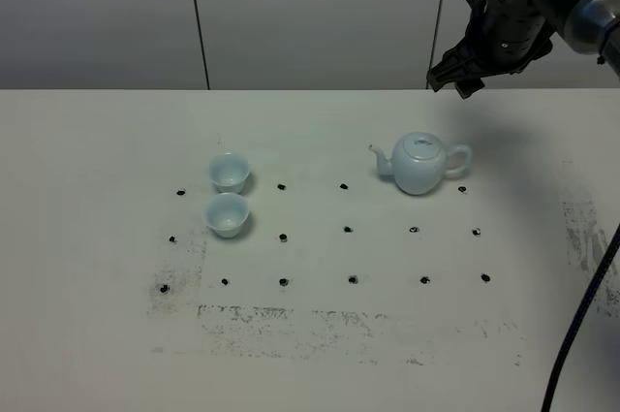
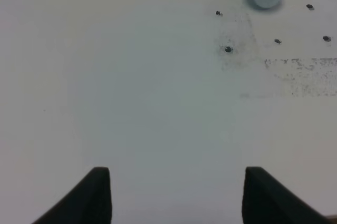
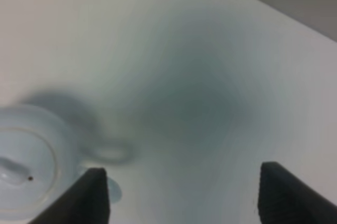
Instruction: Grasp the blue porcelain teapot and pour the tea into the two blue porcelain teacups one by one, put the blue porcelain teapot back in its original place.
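Pale sky-blue glossy porcelain teapot (image 1: 419, 164) — upright on white table (image 1: 97, 334), spout toward two small pale-blue porcelain teacups (image 1: 231, 171); right gripper (image 1: 455, 82) above it, fingers spread, empty, ready to grasp; left gripper (image 2: 179, 176) likewise released.

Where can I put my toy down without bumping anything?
One bare patch: between the teapot and the far cup and near cup. The table in front of the black dots is free too. Crowded only where those two cups sit close together.
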Motion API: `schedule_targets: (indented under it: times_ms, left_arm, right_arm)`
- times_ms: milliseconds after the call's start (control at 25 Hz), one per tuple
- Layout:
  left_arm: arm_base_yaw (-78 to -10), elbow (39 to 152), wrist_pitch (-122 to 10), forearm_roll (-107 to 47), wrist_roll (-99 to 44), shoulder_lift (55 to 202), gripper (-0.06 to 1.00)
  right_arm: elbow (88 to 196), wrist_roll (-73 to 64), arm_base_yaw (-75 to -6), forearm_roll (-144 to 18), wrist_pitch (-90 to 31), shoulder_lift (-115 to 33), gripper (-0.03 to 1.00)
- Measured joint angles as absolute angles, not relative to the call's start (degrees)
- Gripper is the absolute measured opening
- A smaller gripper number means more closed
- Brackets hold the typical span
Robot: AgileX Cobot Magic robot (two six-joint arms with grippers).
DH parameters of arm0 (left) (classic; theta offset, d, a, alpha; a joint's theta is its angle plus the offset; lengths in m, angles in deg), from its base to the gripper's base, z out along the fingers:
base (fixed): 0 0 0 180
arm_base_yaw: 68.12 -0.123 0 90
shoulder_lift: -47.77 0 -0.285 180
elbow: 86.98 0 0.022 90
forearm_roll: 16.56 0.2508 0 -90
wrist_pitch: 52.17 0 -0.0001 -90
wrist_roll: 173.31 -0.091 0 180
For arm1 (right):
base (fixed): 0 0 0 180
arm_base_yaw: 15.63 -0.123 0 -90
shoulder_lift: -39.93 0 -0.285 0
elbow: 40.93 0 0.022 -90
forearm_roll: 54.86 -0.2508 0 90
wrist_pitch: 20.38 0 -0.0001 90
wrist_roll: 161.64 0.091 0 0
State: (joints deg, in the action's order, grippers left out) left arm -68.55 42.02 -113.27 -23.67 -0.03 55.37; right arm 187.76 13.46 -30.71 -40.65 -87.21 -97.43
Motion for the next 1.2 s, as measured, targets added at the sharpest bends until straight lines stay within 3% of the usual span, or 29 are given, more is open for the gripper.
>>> schedule_targets:
  times_ms: [360, 680, 1200]
  left_arm:
    - [-68.55, 42.02, -113.27, -23.67, -0.03, 55.37, 0.51]
    - [-68.55, 42.02, -113.27, -23.67, -0.03, 55.37, 0.51]
    - [-68.55, 42.02, -113.27, -23.67, -0.03, 55.37, 0.51]
  right_arm:
    - [160.59, 17.74, -29.55, -41.27, -61.36, -86.78, 0.57]
    - [149.4, 19.68, -26.05, -40.87, -43.54, -87.46, 0.57]
    - [149.0, 17.6, -25.69, -42.16, -45.39, -90.29, 0.57]
